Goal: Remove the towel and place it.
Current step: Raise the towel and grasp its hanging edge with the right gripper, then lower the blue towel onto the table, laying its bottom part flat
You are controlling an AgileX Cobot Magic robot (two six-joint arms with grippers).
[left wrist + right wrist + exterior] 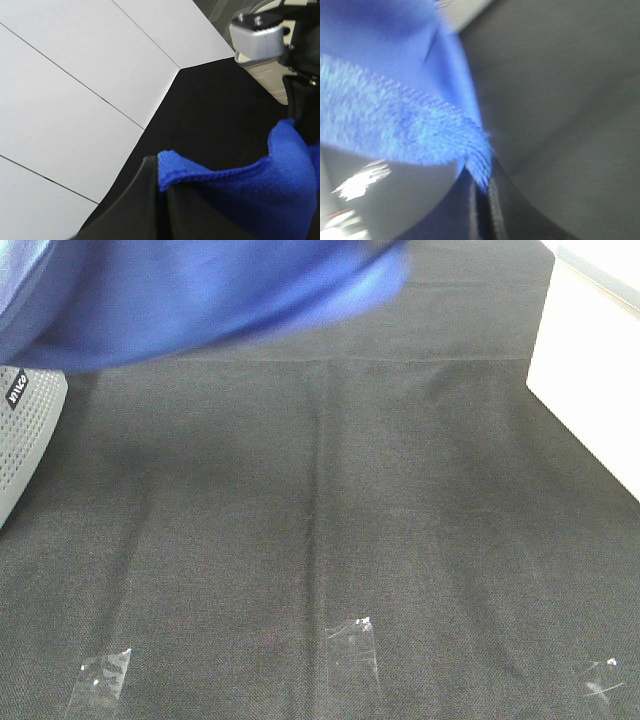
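**Blue towel held above the desk by both arms**

From the high camera, the bright royal-blue microfibre towel (200, 290) is a blur over the far-left corner of the black-covered desk (320, 500), hiding both arms. Only the wrist views show the grip. The left fingers (152, 195) are pinched on its stitched edge, and the right fingers (492, 200) are clamped on another fold. A grey perforated box (20, 440) sits at the left edge, with clear tape strips (352, 650) along the near edge.

Black cloth-covered table (400, 490), clear tape strips (352, 645)
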